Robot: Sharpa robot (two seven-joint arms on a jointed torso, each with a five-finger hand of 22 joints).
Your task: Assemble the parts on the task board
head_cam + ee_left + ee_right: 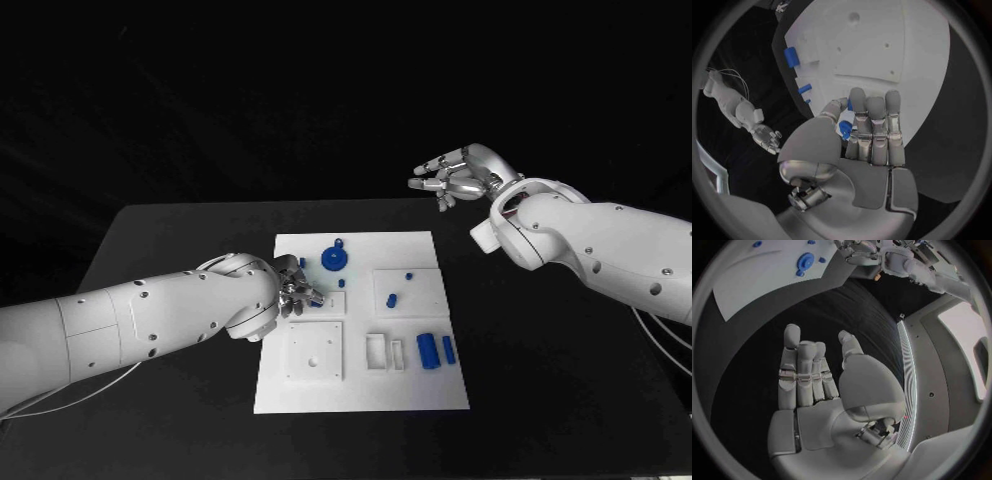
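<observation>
- Black table [173, 300] carries the white task board [361, 390] at its middle, with my two arms coming in from either side.
- My left hand [296, 290] sits over the board's left part and pinches a small blue part [844, 129] between thumb and fingers.
- Just beside that hand, further from me, lies the blue round part [335, 260].
- My right hand [454, 175] hangs empty, fingers apart, beyond the board's far right corner, well apart from every piece.
- I judge the left hand nearer, so seating the held part falls to it.
</observation>
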